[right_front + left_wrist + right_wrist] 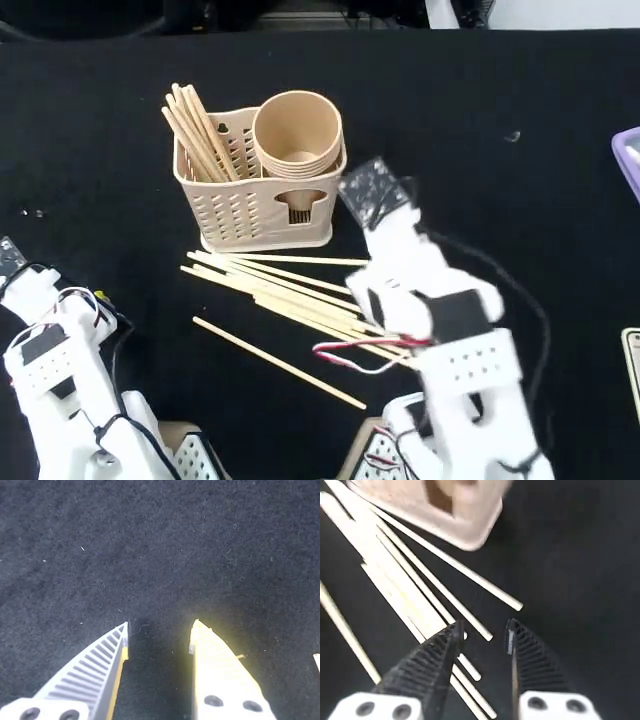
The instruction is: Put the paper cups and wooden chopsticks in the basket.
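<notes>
Black cloth covers your bench (520, 90) from edge to edge, and darkness sits beyond its far edge. One beige slotted basket (240, 205) stands upright left of centre. In its right compartment is one nested stack of paper cups (297, 130); the rims are too close to count, but there are several. In its left compartment a bunch of wooden chopsticks (192, 130) leans outward, at least five of them. Out on the cloth, just in front of the basket, lies a loose spread of chopsticks (285, 292), too overlapped to count exactly, and one single chopstick (278, 362) lies apart, nearer your arms.

Your right pincer (485, 630) hangs over the far ends of that spread, just beside the basket's front right corner, its jaws a narrow gap apart and holding nothing. Your left pincer (159, 627) sits low over bare cloth at the near left, well apart from everything, jaws parted with nothing between them. One purple-rimmed object (628, 158) pokes in at the right edge.
</notes>
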{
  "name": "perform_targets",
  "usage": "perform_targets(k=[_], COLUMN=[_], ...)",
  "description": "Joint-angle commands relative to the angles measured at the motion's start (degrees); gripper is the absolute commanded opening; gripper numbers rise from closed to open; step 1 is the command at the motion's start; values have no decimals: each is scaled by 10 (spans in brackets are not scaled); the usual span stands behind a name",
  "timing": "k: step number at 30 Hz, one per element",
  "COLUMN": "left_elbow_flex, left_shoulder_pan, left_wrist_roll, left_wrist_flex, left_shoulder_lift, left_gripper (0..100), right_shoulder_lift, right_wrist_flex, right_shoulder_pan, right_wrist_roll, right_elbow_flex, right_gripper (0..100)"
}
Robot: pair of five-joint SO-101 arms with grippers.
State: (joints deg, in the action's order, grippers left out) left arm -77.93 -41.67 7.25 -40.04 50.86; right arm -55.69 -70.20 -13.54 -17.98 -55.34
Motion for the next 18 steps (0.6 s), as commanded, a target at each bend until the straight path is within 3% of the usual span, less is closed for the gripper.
perform_targets(k=[1,8,18], left_elbow_flex=[15,15,15], left_shoulder_pan=[6,6,7], left_wrist_roll=[-1,-1,-1], left_wrist_flex=[8,8,8], left_shoulder_lift=[8,8,8], left_gripper=[205,205,205], right_shoulder_lift=[7,15,16], right_wrist_flex=[126,229,258], right_shoulder_pan=[-9,-125,-149], right_wrist_roll=[-21,-36,-40], right_elbow_flex=[-133,-230,-245], right_gripper=[138,138,139])
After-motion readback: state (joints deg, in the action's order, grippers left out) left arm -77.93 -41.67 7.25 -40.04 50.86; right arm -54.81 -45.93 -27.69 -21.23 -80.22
